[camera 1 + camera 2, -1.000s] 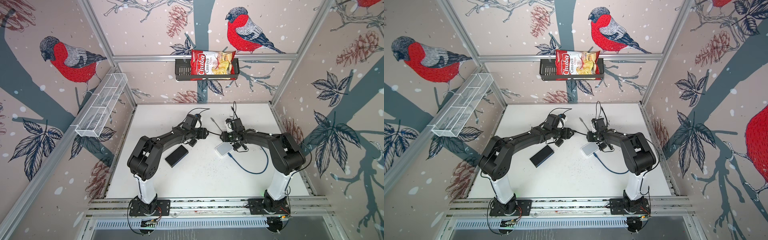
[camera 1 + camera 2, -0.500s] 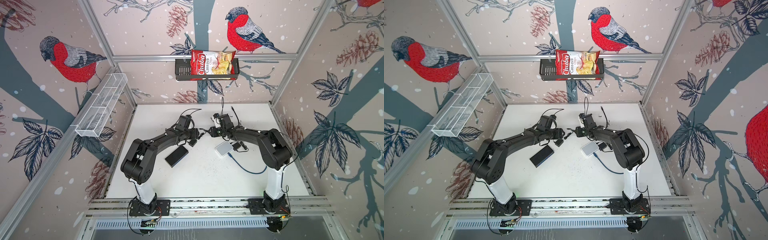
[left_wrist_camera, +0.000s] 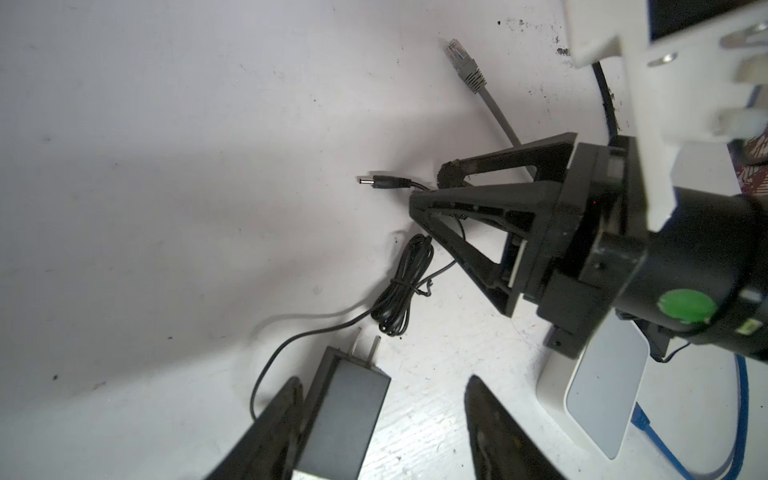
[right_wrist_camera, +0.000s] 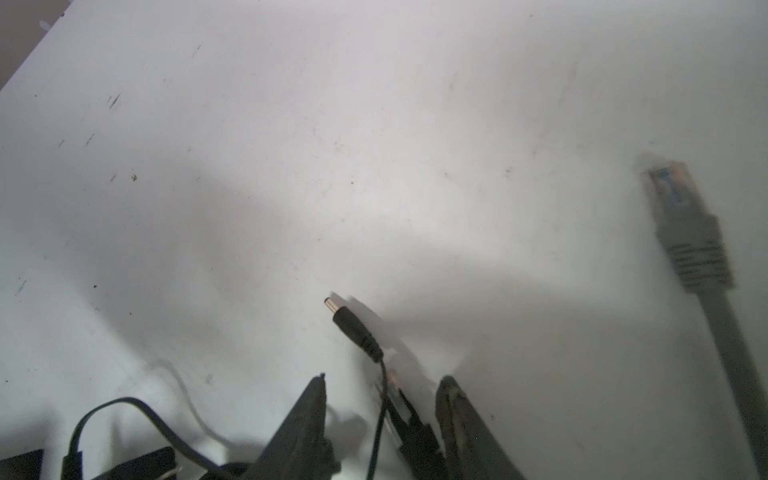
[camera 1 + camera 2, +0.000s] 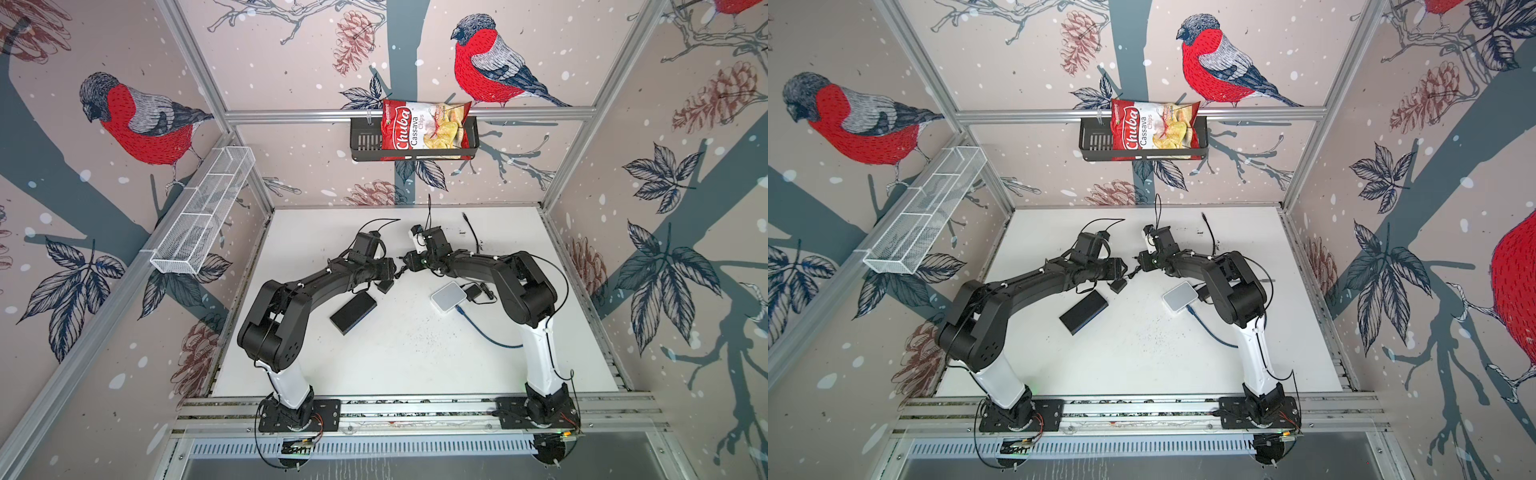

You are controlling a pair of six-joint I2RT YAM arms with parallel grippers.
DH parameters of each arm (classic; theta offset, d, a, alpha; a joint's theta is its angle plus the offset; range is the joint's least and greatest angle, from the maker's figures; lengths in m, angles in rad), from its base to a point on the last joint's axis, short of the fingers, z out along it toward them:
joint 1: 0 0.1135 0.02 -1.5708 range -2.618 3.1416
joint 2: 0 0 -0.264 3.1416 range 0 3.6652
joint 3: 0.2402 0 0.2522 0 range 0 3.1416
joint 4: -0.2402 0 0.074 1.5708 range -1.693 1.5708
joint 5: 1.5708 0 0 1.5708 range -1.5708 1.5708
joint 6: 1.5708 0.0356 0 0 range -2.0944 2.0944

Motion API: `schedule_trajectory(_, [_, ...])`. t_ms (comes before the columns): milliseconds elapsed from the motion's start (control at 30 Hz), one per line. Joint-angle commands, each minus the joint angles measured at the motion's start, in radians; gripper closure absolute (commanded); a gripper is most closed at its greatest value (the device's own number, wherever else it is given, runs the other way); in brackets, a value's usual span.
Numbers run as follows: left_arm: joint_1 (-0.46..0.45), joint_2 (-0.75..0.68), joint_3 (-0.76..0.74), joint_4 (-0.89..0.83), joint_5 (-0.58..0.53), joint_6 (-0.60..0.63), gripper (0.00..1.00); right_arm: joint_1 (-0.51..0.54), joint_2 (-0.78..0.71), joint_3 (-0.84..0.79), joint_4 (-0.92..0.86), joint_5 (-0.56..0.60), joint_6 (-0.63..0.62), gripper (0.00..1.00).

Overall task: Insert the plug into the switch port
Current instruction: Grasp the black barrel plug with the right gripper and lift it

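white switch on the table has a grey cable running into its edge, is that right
Not quite. The cable running into the white switch is the blue cable, not a grey one. The left wrist view shows it clearly, and both top views agree. The grey cable lies apart from the switch, its plug free.

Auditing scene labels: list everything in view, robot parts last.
table: 1, white, cell floor
switch: 1, white, by right arm
blue cable: 1, blue, from switch edge toward right arm
small part: 1, black, beside switch, unidentifiable
barrel plug: 1, black, past right tool tips
cord: 1, black, partly bundled, between the tools
power adapter: 1, black, on table at left tool
flat box: 1, black, by left arm
Ethernet cable: 1, grey, loose, rear of table
chips bag: 1, red, in wall basket
wall basket: 1, black, rear, hung high
wire basket: 1, white, left side, hung high
left tool: 1, black, jaws open
right tool: 1, black, cord between jaws, grip unclear
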Motion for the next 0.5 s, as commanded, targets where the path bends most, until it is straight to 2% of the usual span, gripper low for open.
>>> schedule_trajectory(0, [0.003,-0.011,-0.004,0.013,0.006,0.007,0.38,0.011,0.014,0.014,-0.009,0.021,-0.057,0.56])
schedule_trajectory(167, [0.007,-0.013,-0.01,0.016,0.012,0.009,0.38,0.02,0.035,0.033,-0.025,0.044,-0.079,0.6])
schedule_trajectory(467, [0.011,-0.012,-0.023,0.023,0.02,0.01,0.38,0.023,0.043,0.026,0.002,0.023,-0.112,0.83])
